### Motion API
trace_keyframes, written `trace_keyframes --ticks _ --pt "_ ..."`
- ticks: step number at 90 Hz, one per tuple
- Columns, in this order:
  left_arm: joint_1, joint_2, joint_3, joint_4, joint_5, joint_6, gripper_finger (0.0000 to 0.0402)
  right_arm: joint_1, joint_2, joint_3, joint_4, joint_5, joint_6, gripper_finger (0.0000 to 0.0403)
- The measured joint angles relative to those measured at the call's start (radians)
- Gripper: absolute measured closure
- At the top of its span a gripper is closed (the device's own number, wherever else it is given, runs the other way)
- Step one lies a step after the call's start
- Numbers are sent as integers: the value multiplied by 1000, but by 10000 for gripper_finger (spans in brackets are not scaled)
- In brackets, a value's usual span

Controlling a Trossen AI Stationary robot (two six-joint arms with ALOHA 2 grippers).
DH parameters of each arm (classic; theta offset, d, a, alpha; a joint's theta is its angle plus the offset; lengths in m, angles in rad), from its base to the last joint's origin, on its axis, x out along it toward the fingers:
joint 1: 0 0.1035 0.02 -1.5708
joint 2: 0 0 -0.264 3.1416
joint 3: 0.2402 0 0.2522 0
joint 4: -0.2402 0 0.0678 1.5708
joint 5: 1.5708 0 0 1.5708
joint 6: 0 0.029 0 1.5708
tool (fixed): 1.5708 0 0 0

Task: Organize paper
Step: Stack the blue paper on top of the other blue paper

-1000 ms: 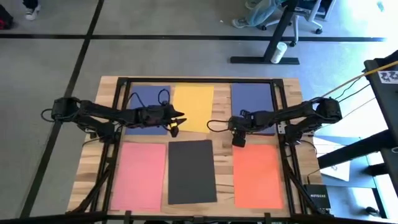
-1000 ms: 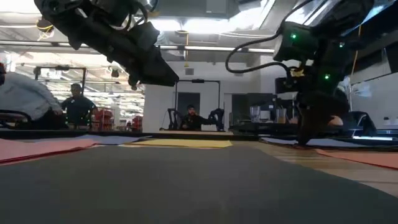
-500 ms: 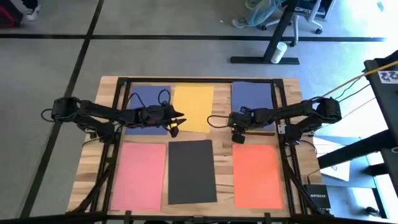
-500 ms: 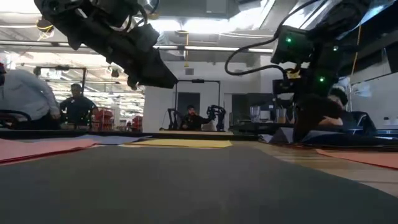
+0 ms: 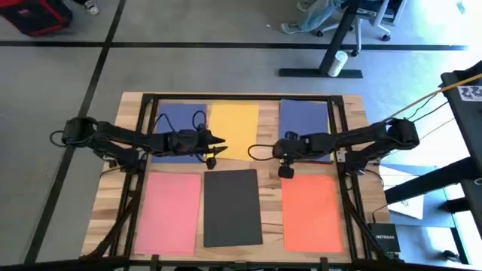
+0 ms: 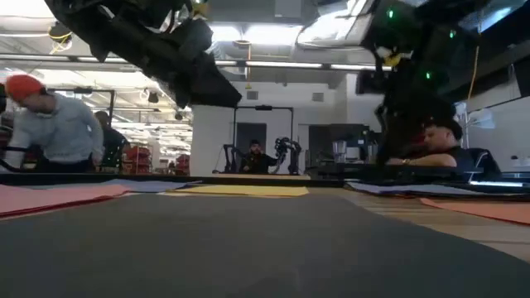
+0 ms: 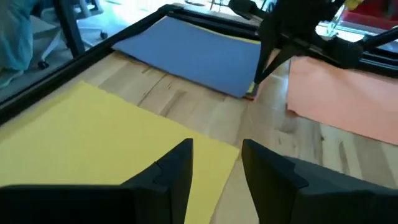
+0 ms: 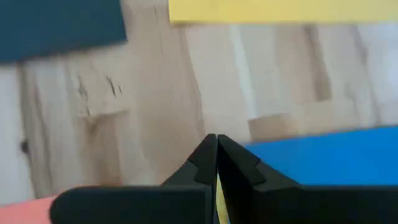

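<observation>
Lying flat: 6 coloured paper (image 5: 233, 207) sheets

Bare wood (image 5: 267, 169) lies open between yellow sheet (image 5: 233, 129) and orange sheet (image 5: 311, 210).

Two dark arms reaching toward the middle. Left gripper (image 5: 213, 156) held up off the table, fingers (image 7: 176, 169) apart — right gripper (image 5: 285, 172) pointing down, fingers (image 8: 205, 160) pressed together.
</observation>
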Motion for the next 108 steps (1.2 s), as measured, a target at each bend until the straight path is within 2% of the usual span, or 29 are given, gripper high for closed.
trace_keyframes --ticks 16,28,47,59,73,92,108 --pt "-21 0 12 2 0 55 343 0 10 5 -25 -17 27 398" --pt "-17 0 12 2 0 50 378 -8 71 -32 -29 12 35 361" --pt "-18 0 12 2 0 42 355 -7 143 -33 41 13 35 276" --pt "-17 0 12 2 0 27 330 -16 184 -33 42 62 35 256" --pt "-5 1 12 1 0 16 315 -52 228 -28 47 68 36 280" --pt "5 1 12 -1 0 20 314 -62 234 -28 66 77 14 389" --pt "5 1 12 1 0 21 314 -60 210 -31 56 65 24 399"
